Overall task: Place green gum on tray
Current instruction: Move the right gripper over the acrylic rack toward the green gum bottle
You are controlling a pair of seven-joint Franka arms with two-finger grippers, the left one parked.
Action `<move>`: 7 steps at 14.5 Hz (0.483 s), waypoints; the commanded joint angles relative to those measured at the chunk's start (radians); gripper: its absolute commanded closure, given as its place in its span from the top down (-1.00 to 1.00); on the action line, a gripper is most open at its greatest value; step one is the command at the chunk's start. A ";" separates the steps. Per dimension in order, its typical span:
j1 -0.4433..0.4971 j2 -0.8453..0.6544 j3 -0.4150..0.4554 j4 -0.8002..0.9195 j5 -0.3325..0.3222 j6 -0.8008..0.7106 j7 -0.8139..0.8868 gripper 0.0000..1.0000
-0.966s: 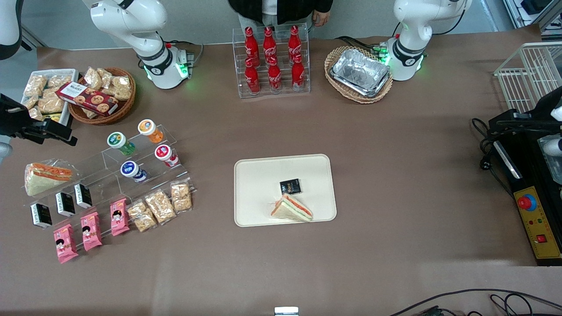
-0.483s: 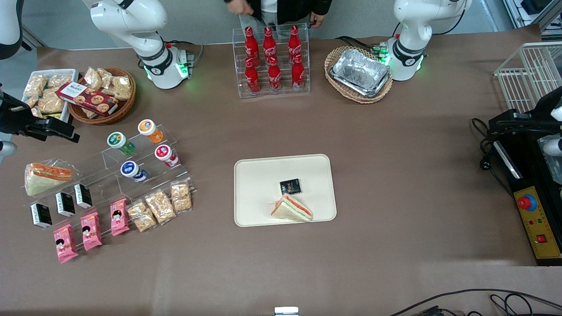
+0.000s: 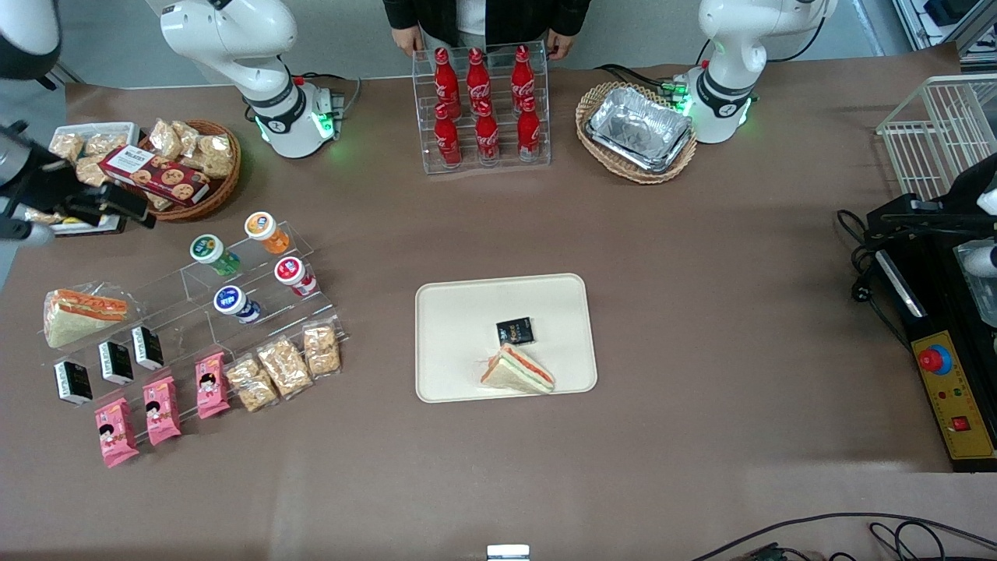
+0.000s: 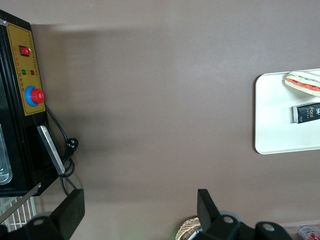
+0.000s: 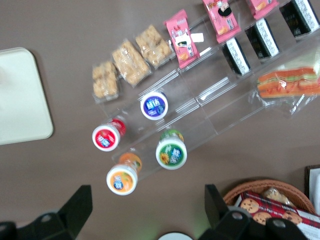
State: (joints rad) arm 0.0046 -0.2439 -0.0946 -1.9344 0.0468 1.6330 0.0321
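Since 1 second ago the gripper (image 3: 132, 210) has travelled away from the front camera along the working arm's end of the table, from level with the gum bottles to a spot just in front of the wicker basket of snacks (image 3: 191, 167). My guess is that it is lining up above the display rack, so the reach for the bottle has only begun.

Nearest the camera, the tray (image 3: 452, 343) sits mid-table with 1 sandwich (image 3: 518, 370) and 1 small black packet (image 3: 515, 331) already on it; plenty of bare surface is left for the bottle. Farther from the camera and toward the working arm's end, the green gum (image 3: 210, 253) stands on the upper step of the clear rack (image 3: 195, 312), beside the orange bottle (image 3: 266, 231) and above the blue bottle (image 3: 235, 304) and red bottle (image 3: 294, 274). Nothing has lifted it yet.

From the wrist camera, the 2 fingers (image 5: 77, 205) are spread wide, holding and touching nothing, with the green gum (image 5: 171, 151) below and between them.
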 commanded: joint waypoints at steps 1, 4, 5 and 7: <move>0.003 -0.266 0.027 -0.329 -0.044 0.151 -0.001 0.99; 0.002 -0.293 0.026 -0.359 -0.044 0.159 -0.006 0.99; 0.002 -0.291 0.026 -0.362 -0.044 0.159 -0.008 0.99; 0.000 -0.288 0.026 -0.367 -0.047 0.162 -0.009 0.99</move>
State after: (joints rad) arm 0.0047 -0.5218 -0.0662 -2.2749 0.0157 1.7634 0.0321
